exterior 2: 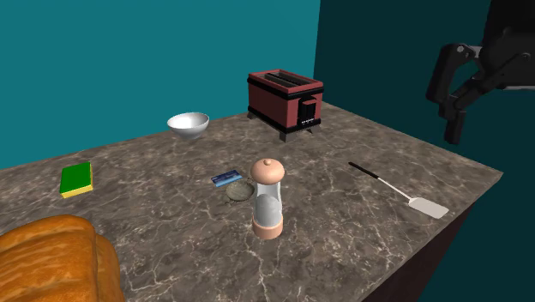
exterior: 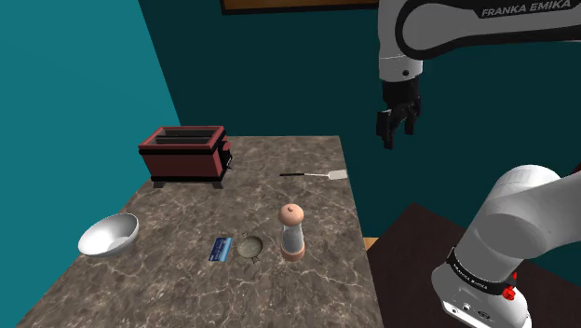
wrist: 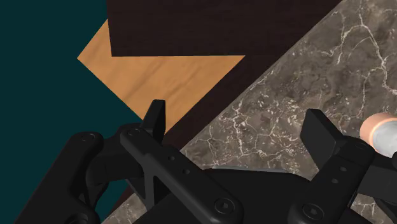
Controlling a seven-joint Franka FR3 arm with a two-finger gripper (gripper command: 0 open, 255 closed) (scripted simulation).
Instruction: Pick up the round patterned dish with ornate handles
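The round dish [exterior: 249, 246] is small, flat and grey-patterned, with a little handle showing at its rim. It lies on the marble counter [exterior: 279, 196] between a blue card [exterior: 220, 249] and a grinder [exterior: 293, 233]. The second exterior view has the dish [exterior 2: 242, 190] just behind the grinder [exterior 2: 267, 199]. My gripper [exterior: 396, 133] hangs open and empty, high in the air beyond the counter's edge on the shoulder view's right, far from the dish. In the wrist view the gripper [wrist: 238, 127] has its black fingers [wrist: 156, 118] apart over the counter's edge, with the grinder's base beside one finger.
A red toaster [exterior: 186, 154] stands at the counter's back and a white bowl [exterior: 109, 234] near the shoulder view's left edge. A white spatula [exterior: 317, 173] lies closest below the gripper. A green sponge [exterior 2: 76, 178] and a bread loaf [exterior 2: 51, 262] sit at the second exterior view's left.
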